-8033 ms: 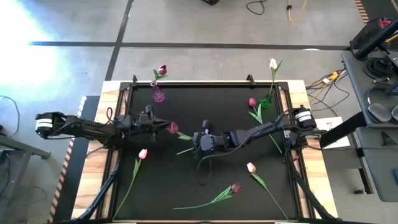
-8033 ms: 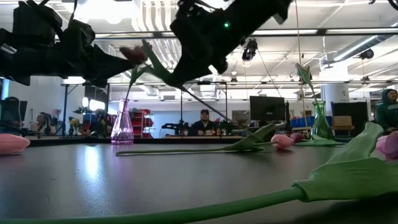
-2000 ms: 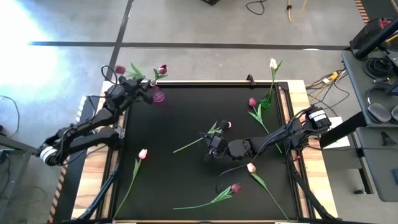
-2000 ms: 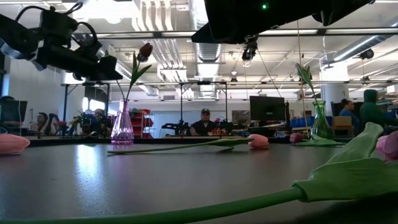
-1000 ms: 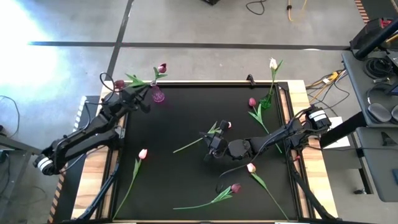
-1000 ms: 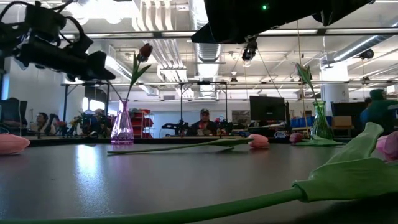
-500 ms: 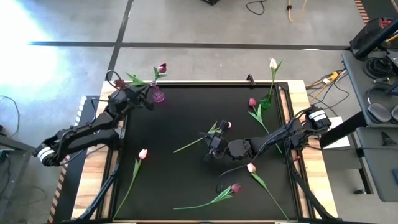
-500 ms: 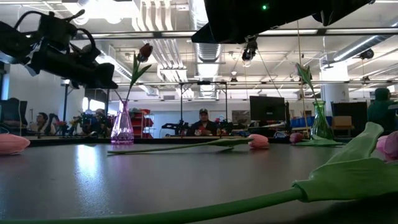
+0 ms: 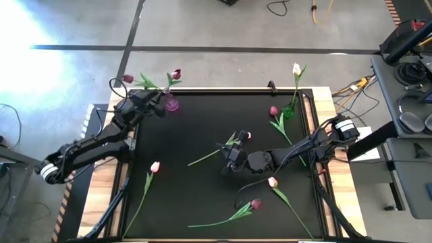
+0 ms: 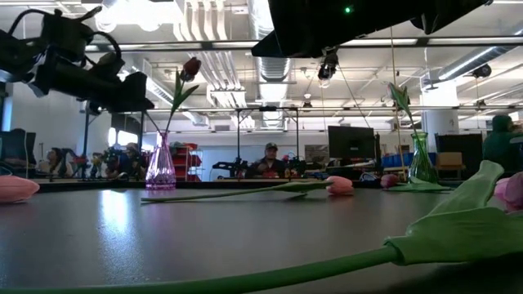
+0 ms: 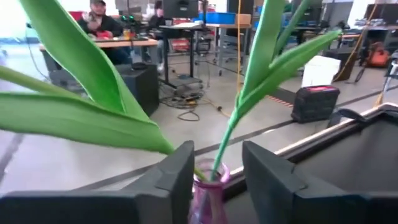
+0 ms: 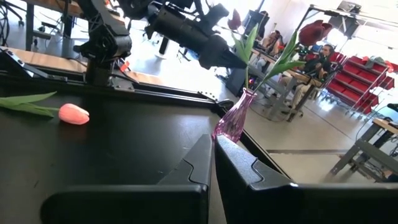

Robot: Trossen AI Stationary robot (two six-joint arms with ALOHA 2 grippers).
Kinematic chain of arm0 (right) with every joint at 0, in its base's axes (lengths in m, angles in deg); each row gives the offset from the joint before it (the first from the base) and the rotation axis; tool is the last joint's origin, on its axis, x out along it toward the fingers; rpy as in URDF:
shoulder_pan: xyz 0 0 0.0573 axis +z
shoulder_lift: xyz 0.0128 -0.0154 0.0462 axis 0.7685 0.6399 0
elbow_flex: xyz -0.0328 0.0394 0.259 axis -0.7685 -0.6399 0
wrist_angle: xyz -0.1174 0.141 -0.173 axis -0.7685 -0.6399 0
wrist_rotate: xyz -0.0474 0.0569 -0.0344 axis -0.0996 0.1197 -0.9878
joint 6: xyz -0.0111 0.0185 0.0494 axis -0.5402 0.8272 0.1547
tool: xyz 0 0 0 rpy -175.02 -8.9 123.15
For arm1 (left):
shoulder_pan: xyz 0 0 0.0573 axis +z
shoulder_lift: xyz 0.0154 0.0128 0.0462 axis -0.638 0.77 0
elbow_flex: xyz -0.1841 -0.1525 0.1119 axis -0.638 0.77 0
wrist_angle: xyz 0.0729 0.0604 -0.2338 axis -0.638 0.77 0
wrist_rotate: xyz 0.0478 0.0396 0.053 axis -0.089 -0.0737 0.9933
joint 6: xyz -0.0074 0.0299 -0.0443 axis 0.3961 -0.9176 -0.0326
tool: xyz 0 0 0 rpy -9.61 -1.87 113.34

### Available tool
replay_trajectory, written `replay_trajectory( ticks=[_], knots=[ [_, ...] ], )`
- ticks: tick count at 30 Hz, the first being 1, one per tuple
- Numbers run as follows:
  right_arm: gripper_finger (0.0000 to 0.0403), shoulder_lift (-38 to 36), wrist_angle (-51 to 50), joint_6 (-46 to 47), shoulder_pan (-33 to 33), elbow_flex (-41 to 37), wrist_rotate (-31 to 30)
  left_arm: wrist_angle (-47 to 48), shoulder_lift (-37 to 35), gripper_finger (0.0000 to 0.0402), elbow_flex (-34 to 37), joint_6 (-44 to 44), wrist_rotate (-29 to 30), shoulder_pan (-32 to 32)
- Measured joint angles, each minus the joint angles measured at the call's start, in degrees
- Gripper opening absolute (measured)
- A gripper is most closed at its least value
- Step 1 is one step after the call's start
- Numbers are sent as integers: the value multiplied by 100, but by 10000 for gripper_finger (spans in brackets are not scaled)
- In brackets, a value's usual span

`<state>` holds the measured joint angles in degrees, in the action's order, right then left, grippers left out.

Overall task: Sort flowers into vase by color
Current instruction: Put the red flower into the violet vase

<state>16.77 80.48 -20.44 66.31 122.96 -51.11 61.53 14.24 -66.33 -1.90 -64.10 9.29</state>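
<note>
Behind the black tabletop (image 9: pixel 202 128) a busy workshop spreads out, with a seated person (image 10: pixel 265 162) at a desk beyond the far edge. At the far left corner stands a small pink glass bud vase (image 9: pixel 171 102), and my left gripper (image 9: pixel 150 103) hovers just beside it, fingers (image 11: pixel 176 172) spread either side of the vase's neck and released; two dark magenta tulips, one (image 9: pixel 175 74) upright and one (image 9: pixel 128 79) leaning left over the table edge, have their green stems in that vase. My right gripper (image 9: pixel 233 154) hovers well above the middle of the table with its fingers (image 12: pixel 198 163) pressed together, grasping nothing. Just beside it lies a pale pink tulip (image 9: pixel 248 135) on a long stem. A slim green glass vase (image 9: pixel 289 111) at the far right holds a white tulip (image 9: pixel 295 68), with a magenta tulip (image 9: pixel 273 111) lying near it. Other loose flowers lie on the table: a pink one (image 9: pixel 154 167) at left, another pink (image 9: pixel 273 181) and a magenta (image 9: pixel 256 203) nearer.
</note>
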Motion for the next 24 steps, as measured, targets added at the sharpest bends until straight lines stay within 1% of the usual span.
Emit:
replay_trajectory(
  ticks=[4, 9, 14, 20, 24],
  knots=[
    [13, 0, -17, 7, 0, 0, 2, -175, -50, 151, 257, 231, -50, 1],
    [13, 0, -81, 87, -2, 0, 158, -1315, 2, 166, 914, 420, -37, 2],
    [13, 0, -97, 90, 0, 0, 159, -1476, 171, 167, 837, 386, 1, 8],
    [13, 0, -102, 110, 0, 0, 417, -1839, 375, 167, 720, 319, 6, 23],
    [13, 0, -116, 113, 0, 0, 417, -1867, 511, 164, 564, 284, 15, 37]
  ],
)
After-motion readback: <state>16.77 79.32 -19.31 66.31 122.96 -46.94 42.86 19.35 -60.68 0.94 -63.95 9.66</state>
